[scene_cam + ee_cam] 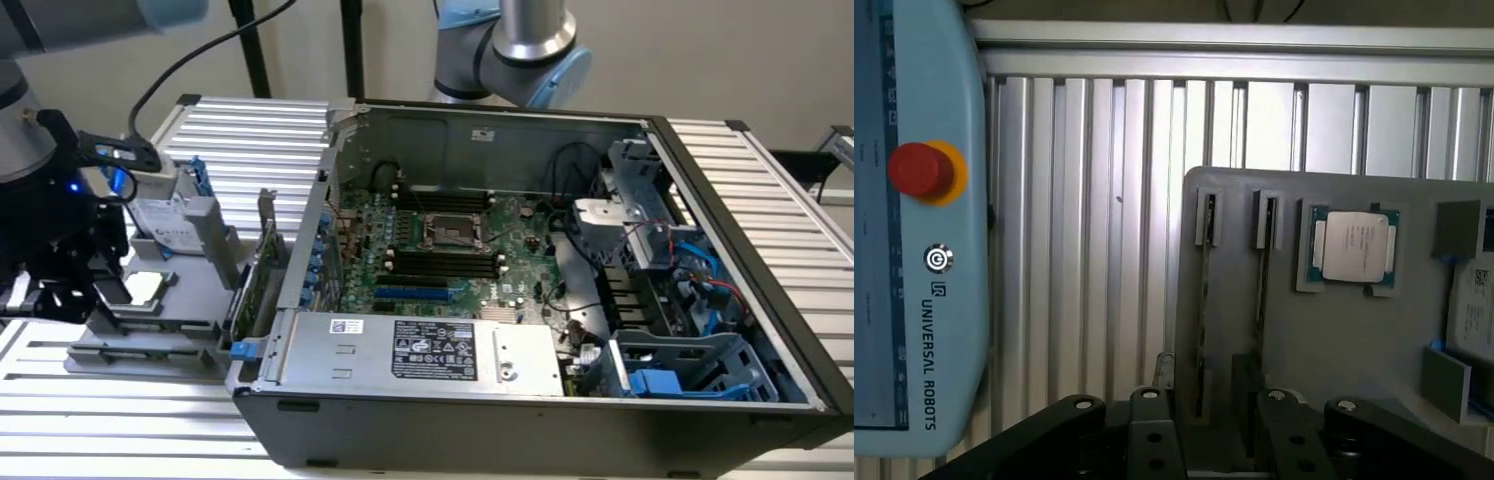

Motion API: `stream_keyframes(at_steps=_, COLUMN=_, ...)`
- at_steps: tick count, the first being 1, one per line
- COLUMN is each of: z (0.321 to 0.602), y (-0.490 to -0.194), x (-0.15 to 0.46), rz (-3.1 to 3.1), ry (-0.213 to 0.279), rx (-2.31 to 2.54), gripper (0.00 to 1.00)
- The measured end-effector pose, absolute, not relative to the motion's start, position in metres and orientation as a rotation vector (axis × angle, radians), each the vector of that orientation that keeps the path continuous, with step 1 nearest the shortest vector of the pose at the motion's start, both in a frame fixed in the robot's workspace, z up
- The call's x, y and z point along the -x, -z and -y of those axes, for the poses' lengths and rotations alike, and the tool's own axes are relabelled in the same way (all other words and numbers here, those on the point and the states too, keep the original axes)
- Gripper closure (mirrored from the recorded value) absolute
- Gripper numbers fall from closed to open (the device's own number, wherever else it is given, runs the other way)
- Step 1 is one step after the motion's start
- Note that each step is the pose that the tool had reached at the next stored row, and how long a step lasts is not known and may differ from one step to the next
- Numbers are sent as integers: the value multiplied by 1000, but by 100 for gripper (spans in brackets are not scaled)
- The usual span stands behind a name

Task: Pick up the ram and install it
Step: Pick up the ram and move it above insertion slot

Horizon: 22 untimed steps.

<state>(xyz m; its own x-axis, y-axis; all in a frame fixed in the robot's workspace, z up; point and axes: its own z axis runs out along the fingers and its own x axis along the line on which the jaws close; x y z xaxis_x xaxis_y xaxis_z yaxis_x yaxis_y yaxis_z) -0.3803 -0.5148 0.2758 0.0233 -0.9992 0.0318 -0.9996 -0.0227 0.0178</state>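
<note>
The gripper, partly open above the grey holder, should sit square and centred over the ram standing edge-on in the holder's slot

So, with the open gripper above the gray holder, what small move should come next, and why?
Probably lower the gripper straight down, keeping its open jaws either side of the ram. The ram stands on edge in a slot of the gray holder, and in the wrist view it lies between the fingers, which do not seem to touch it.
</note>
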Motion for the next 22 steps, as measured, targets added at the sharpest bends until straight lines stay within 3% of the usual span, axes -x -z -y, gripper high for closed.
stream_keyframes(at_steps=22, z=518, y=-236, x=380, rz=2154, ry=-16, rx=-2239, gripper=64)
